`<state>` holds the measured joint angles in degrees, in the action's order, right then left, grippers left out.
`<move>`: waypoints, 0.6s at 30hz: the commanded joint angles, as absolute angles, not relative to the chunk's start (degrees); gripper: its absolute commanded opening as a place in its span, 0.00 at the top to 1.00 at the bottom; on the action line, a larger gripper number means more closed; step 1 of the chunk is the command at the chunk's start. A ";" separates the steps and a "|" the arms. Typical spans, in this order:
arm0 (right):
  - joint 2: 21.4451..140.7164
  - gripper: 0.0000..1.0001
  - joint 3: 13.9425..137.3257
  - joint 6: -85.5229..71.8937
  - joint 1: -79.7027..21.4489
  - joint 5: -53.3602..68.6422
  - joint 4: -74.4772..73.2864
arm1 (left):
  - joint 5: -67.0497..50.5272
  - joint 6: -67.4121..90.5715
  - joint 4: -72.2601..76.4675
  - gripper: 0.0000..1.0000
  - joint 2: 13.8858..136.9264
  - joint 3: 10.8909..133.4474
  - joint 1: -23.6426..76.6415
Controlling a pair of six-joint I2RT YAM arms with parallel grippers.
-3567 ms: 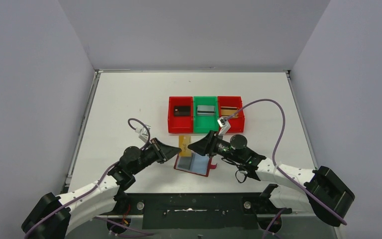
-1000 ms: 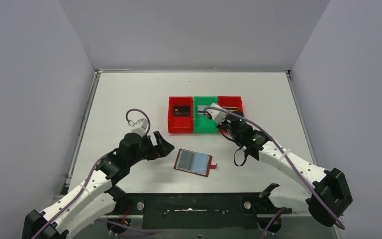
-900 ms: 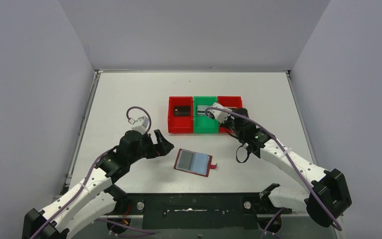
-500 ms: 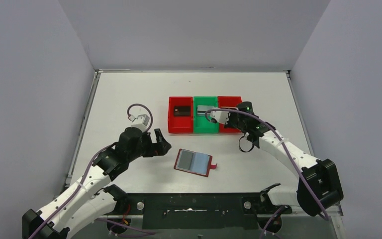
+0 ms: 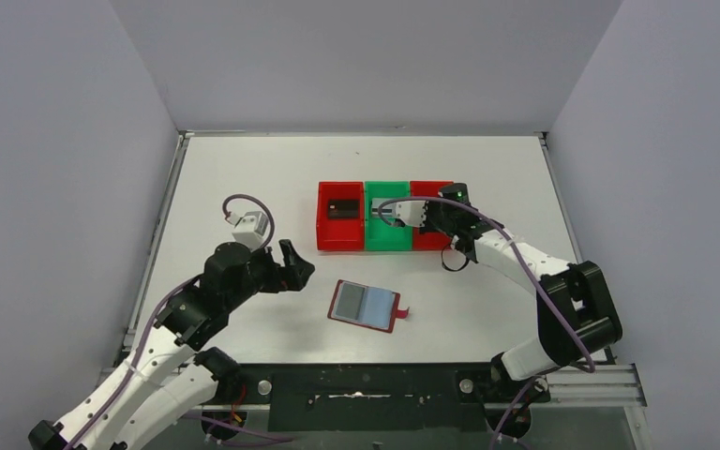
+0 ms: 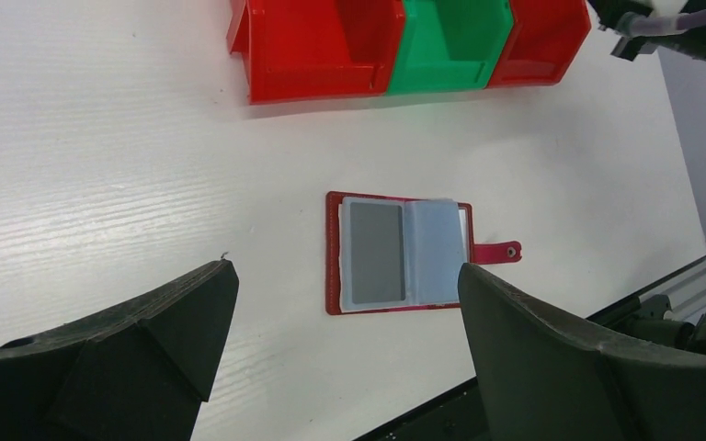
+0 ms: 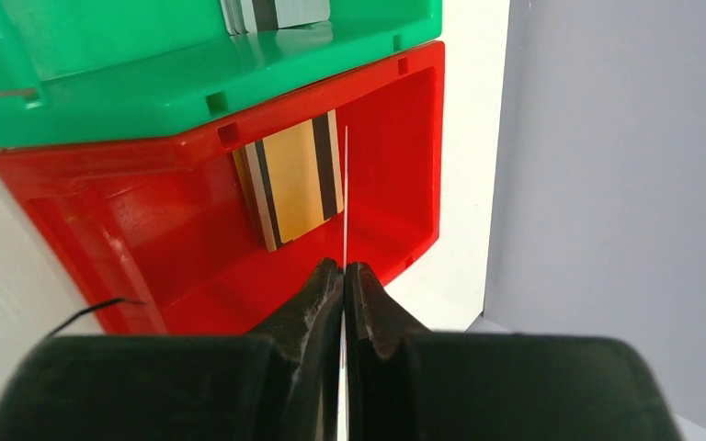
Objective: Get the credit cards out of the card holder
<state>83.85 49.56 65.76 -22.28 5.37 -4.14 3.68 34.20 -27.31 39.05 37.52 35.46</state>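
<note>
The card holder (image 5: 366, 306) lies open on the table; in the left wrist view it (image 6: 395, 253) shows a grey credit card (image 6: 374, 253) in its left sleeve and its red clasp tab (image 6: 496, 251) at the right. My left gripper (image 5: 292, 267) hangs open to the holder's left, apart from it, with nothing between its fingers (image 6: 343, 273). My right gripper (image 7: 343, 268) is shut on a thin card (image 7: 346, 184) seen edge-on. It hovers over the right red bin (image 5: 431, 239), where a gold card (image 7: 294, 179) lies.
Three bins stand in a row behind the holder: a left red bin (image 5: 326, 220) with a black card (image 5: 343, 207), a green bin (image 5: 387, 239) with silver cards (image 5: 386, 206), and the right red bin (image 7: 193, 248). The table's right edge and grey wall are near.
My right arm has swung down and back from beside the holder to above the right red bin, still shut on the card. My left arm has drawn back leftward and opened.
</note>
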 commanded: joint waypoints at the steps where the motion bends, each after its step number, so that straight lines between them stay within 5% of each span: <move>1: 86.34 1.00 50.67 67.68 -21.21 6.16 5.44 | 5.74 34.19 -26.06 0.08 34.18 37.88 35.16; 18: 95.81 1.00 54.12 67.16 -20.62 4.08 10.79 | 8.41 34.80 -27.43 0.07 34.31 37.88 35.14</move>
